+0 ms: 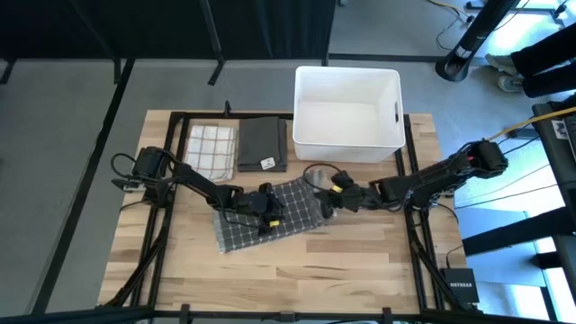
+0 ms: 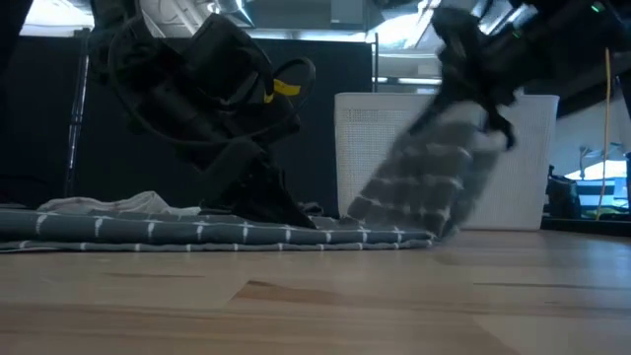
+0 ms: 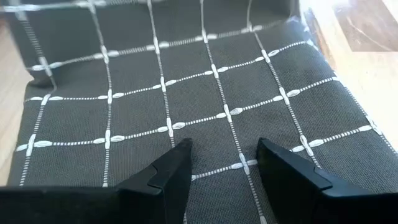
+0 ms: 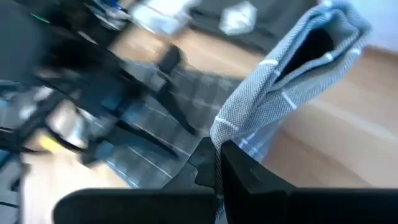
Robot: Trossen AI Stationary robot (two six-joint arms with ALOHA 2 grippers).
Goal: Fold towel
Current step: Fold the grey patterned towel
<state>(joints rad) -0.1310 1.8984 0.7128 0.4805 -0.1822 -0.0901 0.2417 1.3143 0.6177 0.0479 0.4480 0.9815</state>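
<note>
A dark grey towel with a white grid [image 1: 256, 220] lies spread on the middle of the wooden table. Its right end [image 2: 434, 173] is raised off the table. My right gripper [image 1: 329, 194] is shut on that end, seen up close in the right wrist view [image 4: 217, 163]. My left gripper [image 3: 224, 165] stands open over the towel's flat middle [image 3: 186, 93], slanting down from the table's left [image 1: 270, 214]. In the low view its fingers [image 2: 281, 207] reach down to the cloth. My right gripper pinches the towel's right end [image 4: 219, 132] between its two fingers, coming from the table's right and slanting down. The cloth there is bunched into a fold. That end is lifted clear and slopes down to the rest of the towel [image 2: 197, 232], which lies flat on the table. My left gripper has its open fingertips [image 3: 177, 163] at the towel's surface; I cannot tell whether they touch it.
A white bin [image 1: 347, 112] stands at the far edge, right of centre. Beside it on the left lie a folded dark cloth [image 1: 263, 144] and a folded white checked cloth [image 1: 211, 148]. Bare wood [image 1: 297, 270] runs along the near side.
</note>
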